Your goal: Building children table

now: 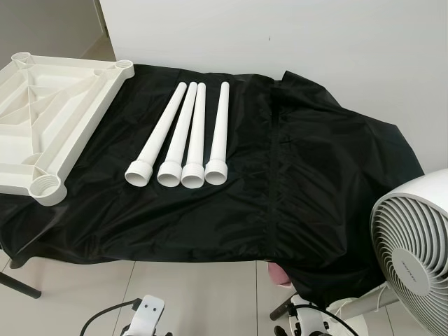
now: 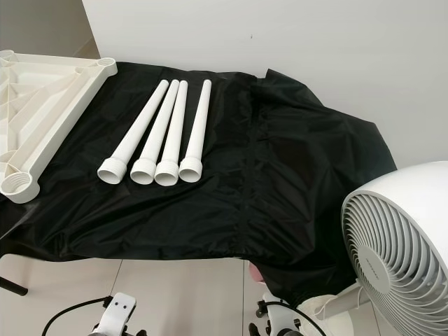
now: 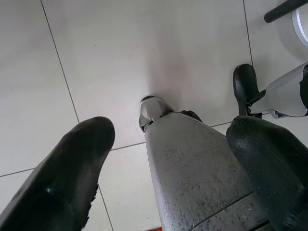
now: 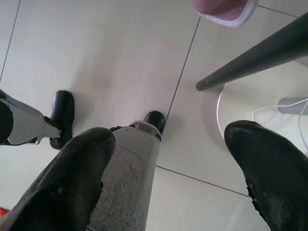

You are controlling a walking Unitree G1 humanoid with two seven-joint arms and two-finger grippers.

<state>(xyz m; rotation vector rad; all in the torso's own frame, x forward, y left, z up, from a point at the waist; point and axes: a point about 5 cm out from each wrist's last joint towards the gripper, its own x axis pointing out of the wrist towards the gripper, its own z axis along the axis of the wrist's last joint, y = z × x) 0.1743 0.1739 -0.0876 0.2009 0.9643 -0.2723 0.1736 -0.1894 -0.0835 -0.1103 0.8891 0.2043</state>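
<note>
Four white legs (image 1: 183, 140) lay side by side on black cloth (image 1: 301, 182), long axes running away from robot, wide ends nearest. Tabletop (image 1: 49, 112) upside down at their left, so left arm nearer. Left gripper (image 3: 168, 159) and right gripper (image 4: 168, 168) hung low over floor tiles (image 3: 96, 57), fingers spread, empty.

both grippers (image 3: 168, 159) (image 4: 173, 163) down, fingers apart

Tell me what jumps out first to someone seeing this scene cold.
Four white table legs lie side by side in the middle of a black cloth, threaded ends toward the robot. The upside-down white tabletop rests at the cloth's left end, corner sockets showing, and a white fan stands at lower right. Both grippers hang open above the tiled floor.
</note>
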